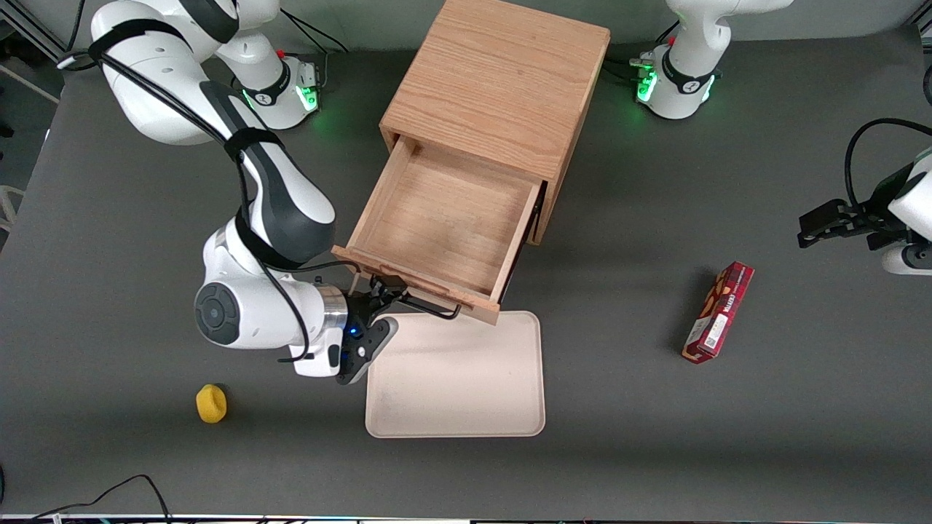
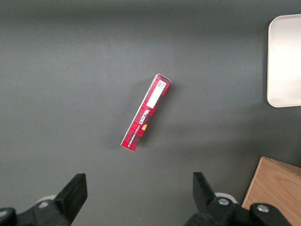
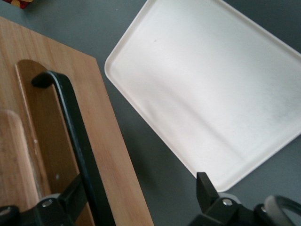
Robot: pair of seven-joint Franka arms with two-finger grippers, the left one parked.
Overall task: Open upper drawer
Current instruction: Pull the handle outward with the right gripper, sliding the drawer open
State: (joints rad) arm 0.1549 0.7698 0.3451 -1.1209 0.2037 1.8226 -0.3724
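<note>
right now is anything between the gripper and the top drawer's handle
Nothing visible. The gripper is already at the black handle of the upper drawer, one finger on each side of the bar. The drawer is pulled well out, its front above the edge of the tray.

Even overhead light, soft shadows under the cabinet [image 1: 502, 94]; the end effector [image 1: 389, 295] looks sharp.

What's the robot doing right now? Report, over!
Gripper at the drawer handle, fingers open around it. Drawer pulled well out, empty inside. Tray on the table right below the drawer front; nothing blocking.
</note>
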